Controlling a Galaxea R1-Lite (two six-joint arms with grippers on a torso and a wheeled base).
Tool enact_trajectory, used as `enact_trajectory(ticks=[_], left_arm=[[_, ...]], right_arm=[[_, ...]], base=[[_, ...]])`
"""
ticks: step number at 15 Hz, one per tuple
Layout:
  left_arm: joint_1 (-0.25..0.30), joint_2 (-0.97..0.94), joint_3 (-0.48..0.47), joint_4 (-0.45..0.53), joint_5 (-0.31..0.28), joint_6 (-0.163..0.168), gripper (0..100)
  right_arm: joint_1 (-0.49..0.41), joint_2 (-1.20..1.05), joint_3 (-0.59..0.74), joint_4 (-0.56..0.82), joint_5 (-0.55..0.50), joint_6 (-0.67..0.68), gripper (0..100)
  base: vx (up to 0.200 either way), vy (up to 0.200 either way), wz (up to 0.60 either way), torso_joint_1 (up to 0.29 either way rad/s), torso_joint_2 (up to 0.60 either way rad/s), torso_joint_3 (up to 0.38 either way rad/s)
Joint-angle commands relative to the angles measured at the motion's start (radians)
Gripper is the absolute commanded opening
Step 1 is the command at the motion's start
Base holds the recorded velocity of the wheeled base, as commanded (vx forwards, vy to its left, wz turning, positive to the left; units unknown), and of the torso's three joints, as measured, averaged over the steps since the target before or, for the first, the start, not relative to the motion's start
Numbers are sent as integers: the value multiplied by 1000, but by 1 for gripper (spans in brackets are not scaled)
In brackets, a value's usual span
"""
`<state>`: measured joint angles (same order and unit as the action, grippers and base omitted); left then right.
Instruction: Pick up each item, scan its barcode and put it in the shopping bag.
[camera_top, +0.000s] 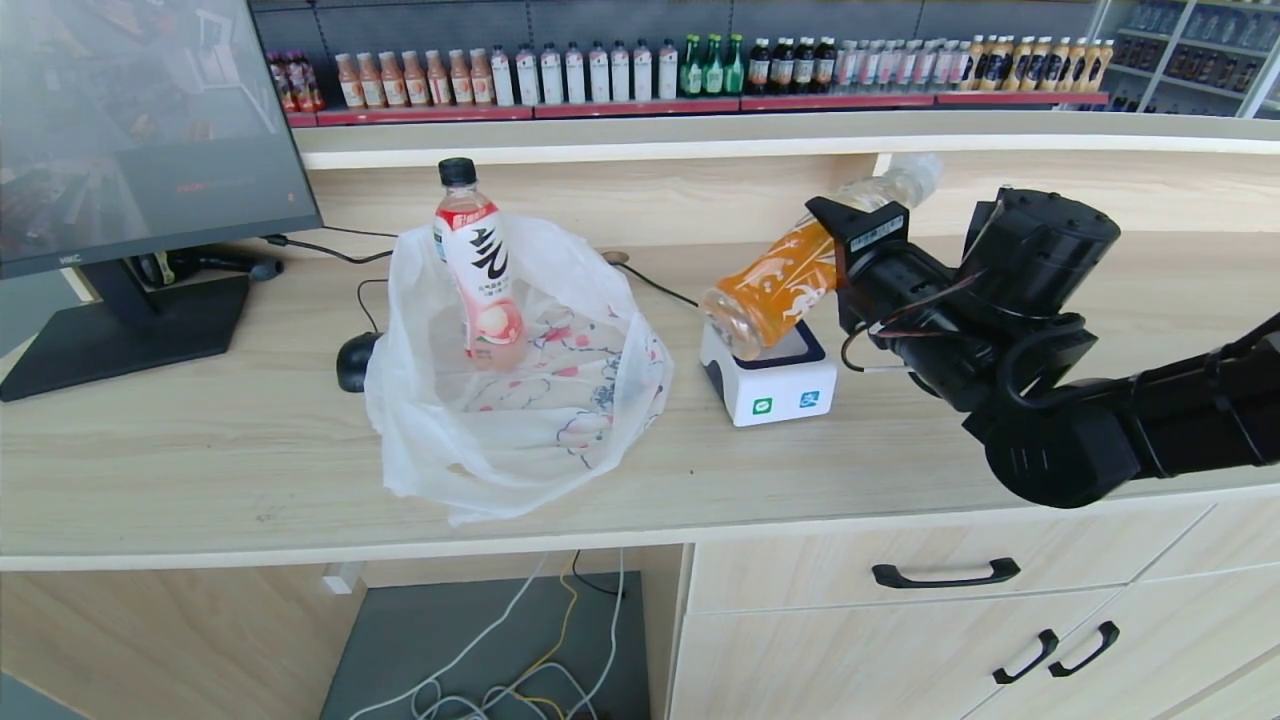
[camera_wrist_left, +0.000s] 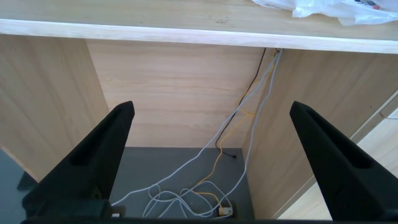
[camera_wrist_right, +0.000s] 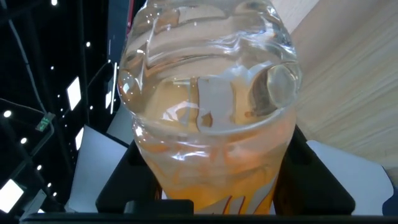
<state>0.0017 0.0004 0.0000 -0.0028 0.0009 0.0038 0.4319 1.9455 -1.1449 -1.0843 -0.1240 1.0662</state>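
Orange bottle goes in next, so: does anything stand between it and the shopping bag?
Nothing visible blocks it. Between the orange bottle and the shopping bag lies only a thin cable, flat on the counter.

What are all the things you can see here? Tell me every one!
shopping bag: one, see-through white, on the counter
scanner: one, white, right of the bag
orange bottle: one, orange, tilted over the scanner
pink bottle: one, pink and white, upright in the shopping bag
mouse: one, black, left of the bag
monitor: one, black, counter's left end
shelf bottles: many, mixed colours, behind the counter
cables: several, white and yellow, under the counter
left gripper: one, black, open in front of the counter
right gripper: one, black, shut on the orange bottle
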Motion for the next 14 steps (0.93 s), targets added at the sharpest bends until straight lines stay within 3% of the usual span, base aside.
enact_trajectory(ticks=[1,9,14], left_arm=[[0,0,0,0,-1,-1,100],[0,0,0,0,1,1,100],[0,0,0,0,1,1,100]], right_arm=[[1,-20,1,1,0,-2,0],[5,-97,-3,1,1,-123,0],[30,-177,1,15,0,-342,0]], base=[[0,0,0,0,0,0],[0,0,0,0,0,0],[0,0,0,0,0,0]])
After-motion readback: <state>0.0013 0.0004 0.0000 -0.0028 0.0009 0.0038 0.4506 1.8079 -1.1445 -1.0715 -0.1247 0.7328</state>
